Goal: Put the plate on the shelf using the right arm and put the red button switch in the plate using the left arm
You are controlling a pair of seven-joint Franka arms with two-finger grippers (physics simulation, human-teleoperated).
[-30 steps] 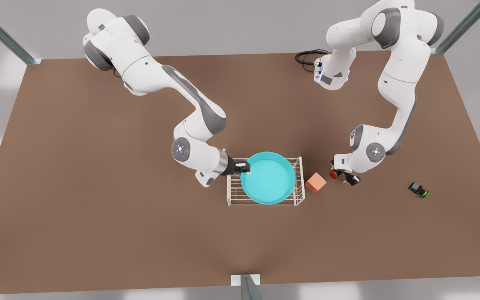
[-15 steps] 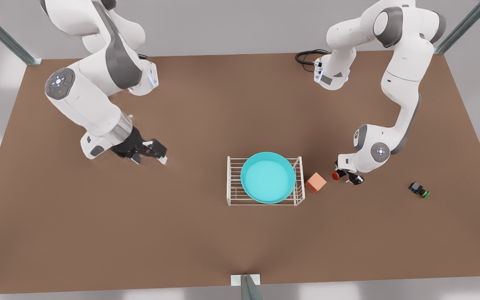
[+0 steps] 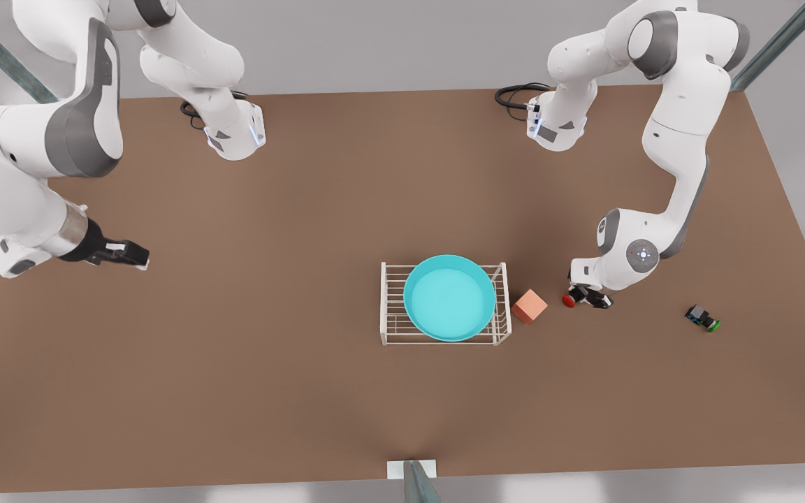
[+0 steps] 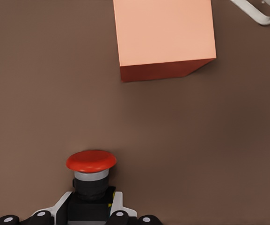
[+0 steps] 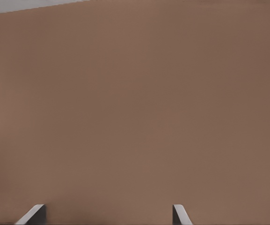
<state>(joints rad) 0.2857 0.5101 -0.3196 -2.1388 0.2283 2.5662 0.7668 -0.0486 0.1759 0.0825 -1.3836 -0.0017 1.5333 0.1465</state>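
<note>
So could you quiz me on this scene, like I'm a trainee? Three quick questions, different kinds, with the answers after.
1. True or false: the turquoise plate sits on the white wire shelf.
2. Which lies between the shelf and the red button switch? A) green button switch B) salmon-pink cube C) cable
3. Fill in: the left gripper has its fingers either side of the red button switch, while the right gripper hangs ____ at the front view's left.

Key: 1 true. 2 B, the salmon-pink cube; the green button switch lies farther right. 3 open.
</note>
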